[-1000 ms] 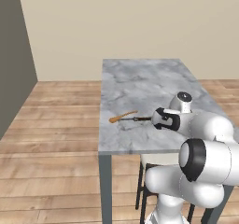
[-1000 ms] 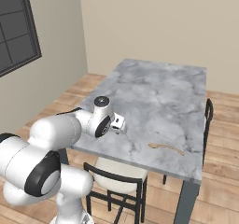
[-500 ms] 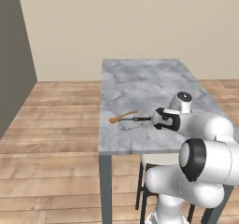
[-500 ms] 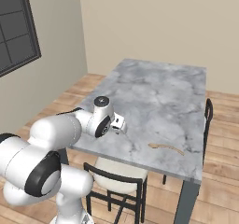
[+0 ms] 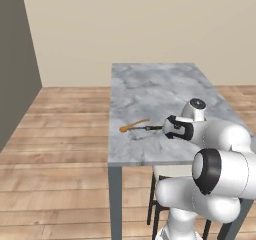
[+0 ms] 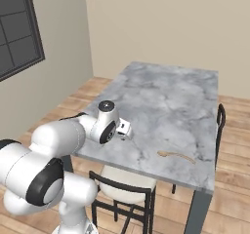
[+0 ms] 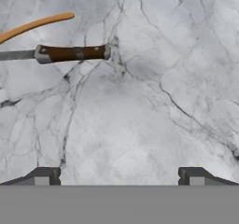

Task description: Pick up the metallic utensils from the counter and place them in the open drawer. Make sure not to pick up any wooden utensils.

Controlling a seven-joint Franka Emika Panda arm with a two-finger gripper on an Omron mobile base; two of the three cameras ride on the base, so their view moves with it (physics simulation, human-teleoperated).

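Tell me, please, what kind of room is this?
Probably a dining corner of a home, rendered: a marble table on dark legs, a chair tucked under it, a knife and wooden spoon on top, plank floor.

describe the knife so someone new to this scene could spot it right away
On the marble counter, look near the long edge just ahead of the open end effector. The knife lies flat there beside the wooden spoon; unlike that curved orange piece, it is straight, with a dark brown handle and grey blade.
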